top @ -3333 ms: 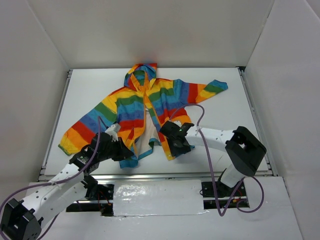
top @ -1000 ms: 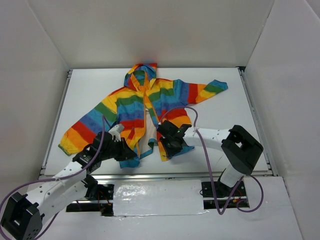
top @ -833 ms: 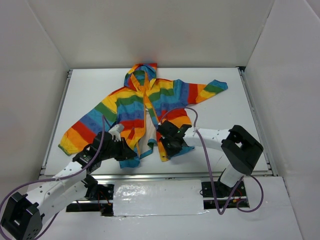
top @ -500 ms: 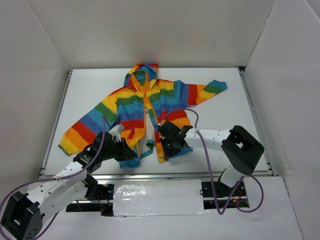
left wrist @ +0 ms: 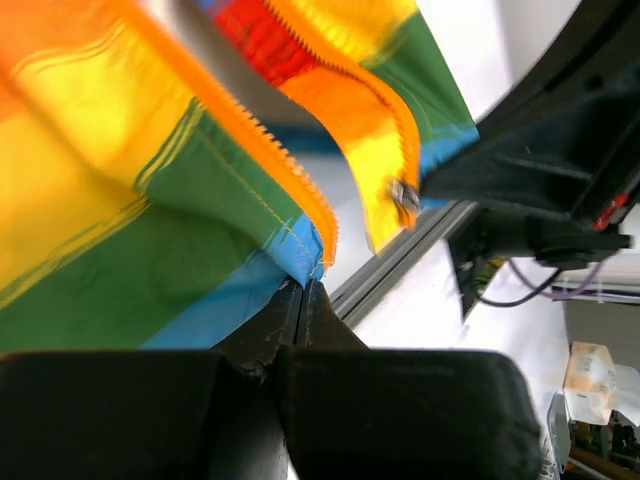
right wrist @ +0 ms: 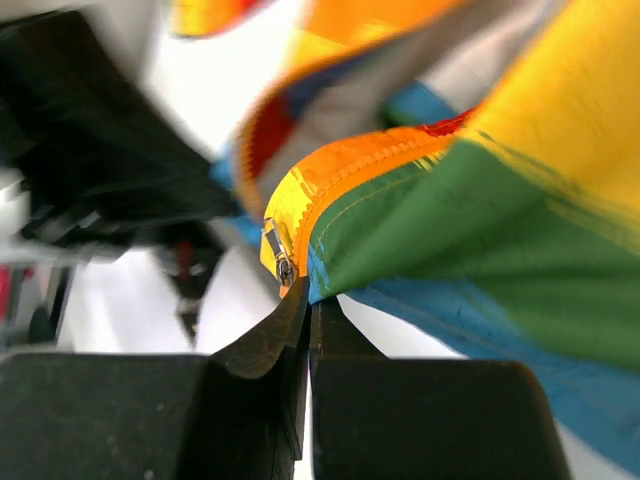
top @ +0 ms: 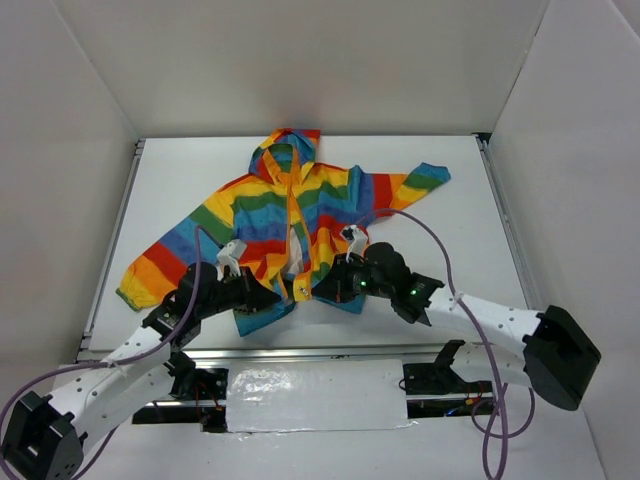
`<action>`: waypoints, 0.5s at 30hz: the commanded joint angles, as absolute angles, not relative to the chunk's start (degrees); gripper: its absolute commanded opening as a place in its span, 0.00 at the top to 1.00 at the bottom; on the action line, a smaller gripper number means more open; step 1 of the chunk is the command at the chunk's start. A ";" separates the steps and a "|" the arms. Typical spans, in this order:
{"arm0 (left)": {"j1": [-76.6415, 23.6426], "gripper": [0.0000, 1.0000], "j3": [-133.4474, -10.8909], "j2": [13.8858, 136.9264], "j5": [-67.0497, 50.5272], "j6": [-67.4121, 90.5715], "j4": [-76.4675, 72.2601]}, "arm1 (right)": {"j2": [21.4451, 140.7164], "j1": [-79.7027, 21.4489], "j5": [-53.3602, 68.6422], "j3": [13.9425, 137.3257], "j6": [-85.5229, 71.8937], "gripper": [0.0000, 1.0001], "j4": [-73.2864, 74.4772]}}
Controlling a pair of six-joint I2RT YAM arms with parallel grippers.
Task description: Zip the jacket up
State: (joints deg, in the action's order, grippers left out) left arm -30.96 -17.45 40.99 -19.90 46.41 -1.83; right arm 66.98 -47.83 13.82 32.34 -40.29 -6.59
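The rainbow-striped jacket [top: 300, 205] lies on the white table with its hood at the far side and its front open. My left gripper [top: 270, 300] is shut on the blue bottom corner of the jacket's left front panel [left wrist: 255, 290], beside the orange zipper teeth [left wrist: 260, 150]. My right gripper [top: 320, 290] is shut on the bottom corner of the right front panel [right wrist: 430, 220], next to the metal zipper slider [right wrist: 277, 255]. Both hem corners are lifted off the table and held close together. The slider [left wrist: 403, 195] also shows in the left wrist view.
The table [top: 480, 230] has a metal rail along its near edge [top: 400, 352]. White walls enclose the left, right and far sides. The jacket's sleeves spread out towards the left [top: 165, 265] and right [top: 410, 180].
The right arm swung out to the right and its gripper closed on the right panel's hem corner, lifting it towards the left gripper. The left gripper raised its corner too. The jacket's lower front bunched inward.
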 commanded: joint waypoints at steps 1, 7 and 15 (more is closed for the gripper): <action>-31.29 1.00 -18.28 38.94 -22.06 47.20 -10.36 | 61.88 -48.08 23.17 29.71 -35.00 1.00 -24.25; -31.29 1.00 -21.61 39.55 -9.25 49.21 -0.48 | 76.28 -56.93 -26.46 47.98 -26.98 1.00 11.75; -31.29 1.00 -25.83 39.73 -6.24 47.99 3.34 | 57.47 -61.35 -28.36 26.71 -22.67 1.00 -28.59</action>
State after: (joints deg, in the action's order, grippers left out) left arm -31.05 -22.31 41.25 -8.32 48.29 2.76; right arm 58.87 -61.52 -19.84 27.31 -25.52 -14.09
